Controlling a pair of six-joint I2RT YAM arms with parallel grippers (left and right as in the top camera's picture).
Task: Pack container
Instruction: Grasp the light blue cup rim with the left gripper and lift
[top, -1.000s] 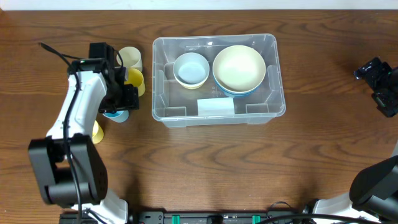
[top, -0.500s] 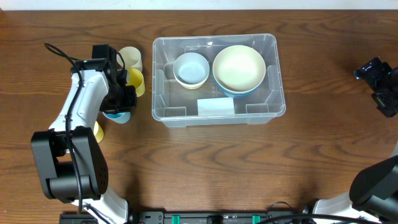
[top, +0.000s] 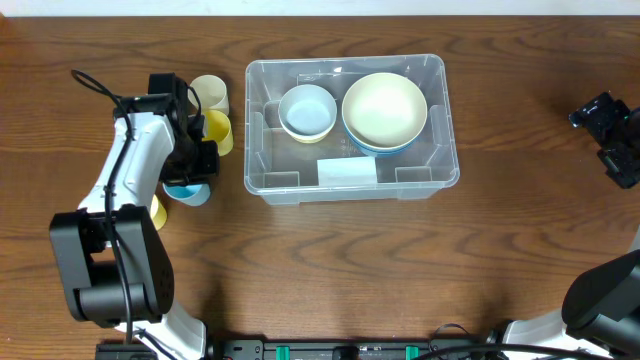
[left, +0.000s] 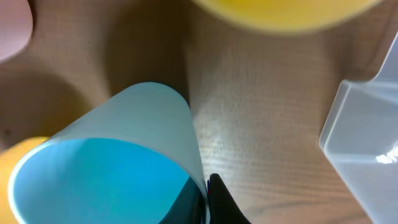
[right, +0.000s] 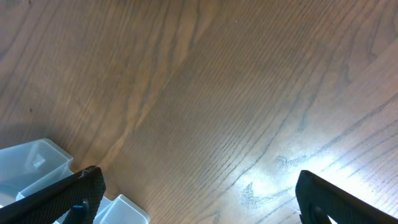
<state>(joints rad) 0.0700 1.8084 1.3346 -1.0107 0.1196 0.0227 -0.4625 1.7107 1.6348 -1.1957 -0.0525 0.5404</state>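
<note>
The container (top: 440, 80), a large clear bin with a white label (top: 347, 171), sits mid-table and holds a small pale blue bowl (top: 307, 110) and a big cream bowl (top: 384, 110). To its left my left gripper (top: 193, 168) is shut on the rim of a light blue cup (top: 190, 190). In the left wrist view the two dark fingers pinch the blue cup's (left: 118, 155) wall, one inside and one outside, at the left gripper (left: 206, 190). My right gripper (top: 612, 128) hangs open at the far right over bare wood. Its fingers (right: 74, 193) stand wide apart, nothing between them.
A yellow cup (top: 217, 132) and a cream cup (top: 210, 93) stand between my left arm and the bin. Another yellow piece (top: 157, 211) lies below the blue cup. The bin's corner (left: 367, 124) is close on the right of the left wrist view.
My left gripper's jaws have closed on the blue cup's rim. The left arm shifted slightly. The right arm has not moved.
</note>
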